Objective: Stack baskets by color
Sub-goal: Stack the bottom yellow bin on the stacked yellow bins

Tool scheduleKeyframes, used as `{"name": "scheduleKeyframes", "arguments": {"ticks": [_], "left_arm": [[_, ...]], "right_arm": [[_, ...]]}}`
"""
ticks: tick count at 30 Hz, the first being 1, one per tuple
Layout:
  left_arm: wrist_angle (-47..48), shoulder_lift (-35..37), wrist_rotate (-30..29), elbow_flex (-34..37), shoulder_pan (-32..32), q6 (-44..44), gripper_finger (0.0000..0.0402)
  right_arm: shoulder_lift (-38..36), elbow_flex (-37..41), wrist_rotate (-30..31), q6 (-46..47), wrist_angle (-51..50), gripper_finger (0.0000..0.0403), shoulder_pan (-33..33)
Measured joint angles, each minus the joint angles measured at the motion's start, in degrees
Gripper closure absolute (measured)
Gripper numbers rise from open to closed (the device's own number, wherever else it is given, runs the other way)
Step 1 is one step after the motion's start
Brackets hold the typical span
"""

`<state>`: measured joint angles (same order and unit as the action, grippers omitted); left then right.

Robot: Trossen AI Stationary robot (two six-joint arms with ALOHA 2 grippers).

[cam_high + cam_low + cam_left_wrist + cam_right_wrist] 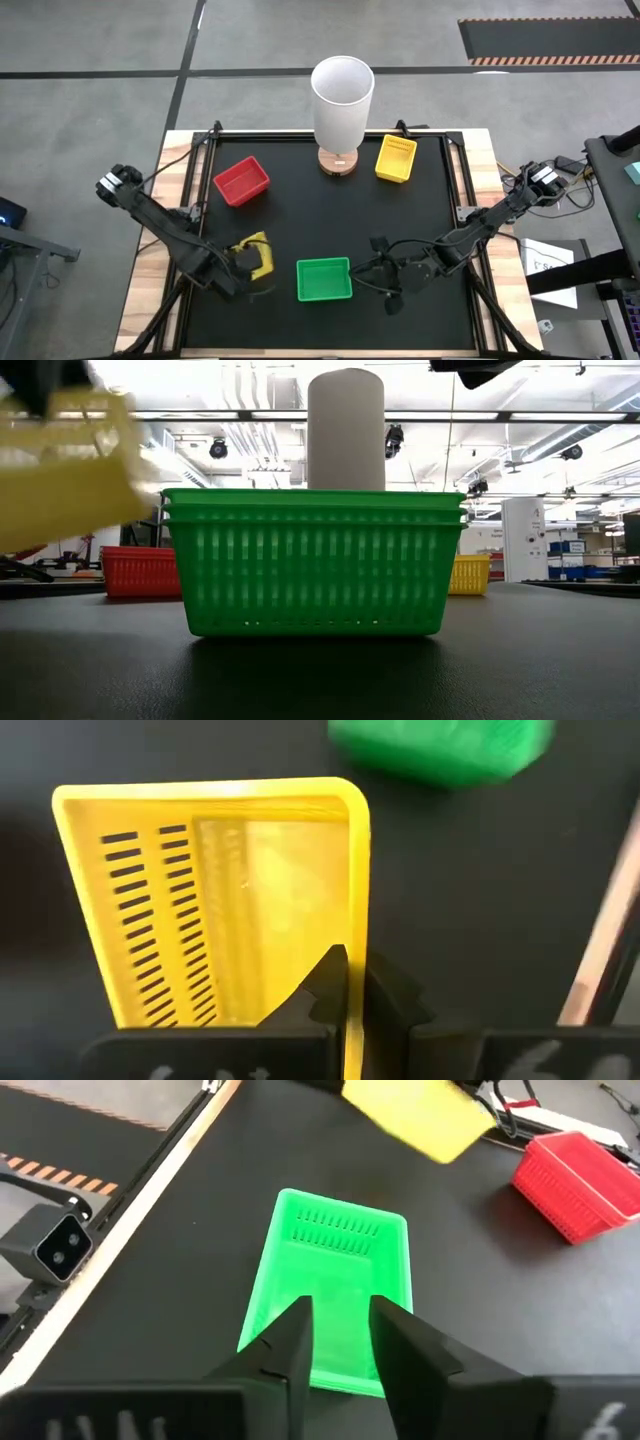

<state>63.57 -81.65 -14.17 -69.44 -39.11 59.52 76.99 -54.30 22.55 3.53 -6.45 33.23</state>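
Observation:
My left gripper is shut on a yellow basket, which hangs tilted above the table's near left part. A stack of nested green baskets stands on its base at the near middle; two rims show in the low view. My right gripper hovers open over the stack's right end, above it and touching nothing. A red basket stands at the far left. Another yellow basket stands at the far right. My left gripper pinches one side wall of the yellow basket at its rim, one finger inside the basket and the other outside. The fingers come from above, pointing steeply down. The basket is lifted clear of the table and hangs tilted.
A tall white cylinder on a wooden base stands at the far middle, between the red and the far yellow basket. The black mat has a raised frame around it, and bare mat lies between the baskets.

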Motion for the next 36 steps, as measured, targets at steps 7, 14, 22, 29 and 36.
{"name": "scheduleKeyframes", "arguments": {"ticks": [7, 14, 22, 29, 36], "left_arm": [[-13.20, 0.05, -6.28, -5.65, -0.94, -35.00, 0.0401], [-28.67, -0.17, 3.26, -4.37, -0.93, -63.58, 0.0401], [-39.76, -0.16, 10.78, -2.04, -0.81, -86.96, 0.0401], [-45.14, -0.13, 14.15, -1.59, 1.78, -94.58, 0.0402], [-47.06, -0.11, 19.18, -1.10, 6.21, -97.63, 0.0402]], "right_arm": [[0.04, 0.24, -0.42, -5.61, 5.40, 0.0239, 0.00], [0.04, 0.25, -9.15, -13.42, 13.98, 0.0203, -2.31], [0.04, 0.12, -30.52, -20.35, 25.95, 0.0202, -9.82], [1.28, -2.69, -43.33, -22.72, 28.36, 0.0202, -15.11], [6.94, -7.77, -54.16, -25.16, 27.82, 0.0202, -17.29]]}}
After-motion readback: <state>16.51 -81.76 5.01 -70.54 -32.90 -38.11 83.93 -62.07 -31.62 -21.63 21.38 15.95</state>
